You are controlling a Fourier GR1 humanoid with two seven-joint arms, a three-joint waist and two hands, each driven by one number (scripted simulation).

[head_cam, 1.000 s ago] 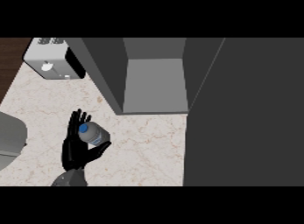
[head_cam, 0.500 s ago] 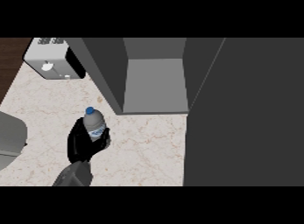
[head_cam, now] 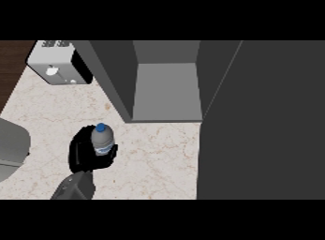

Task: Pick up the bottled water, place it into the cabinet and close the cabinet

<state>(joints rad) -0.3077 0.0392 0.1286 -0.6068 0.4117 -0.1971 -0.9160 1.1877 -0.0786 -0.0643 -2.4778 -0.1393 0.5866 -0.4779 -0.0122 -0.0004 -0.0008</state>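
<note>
no text, brand, number or sign can be read anywhere on the counter. the bottle (head_cam: 103, 139) carries a pale label band below its blue cap, but any print on it is too small to make out. the toaster (head_cam: 52, 68) at the back shows small dark marks along its top edge, possibly control markings, none of them legible. the cabinet (head_cam: 166, 89) bears no lettering.

the bottled water (head_cam: 103, 139) sits in the left hand (head_cam: 87, 154) over the counter (head_cam: 158, 154). the open cabinet (head_cam: 166, 89) is behind it (a bit right). the toaster (head_cam: 54, 68) is far left, behind.
</note>
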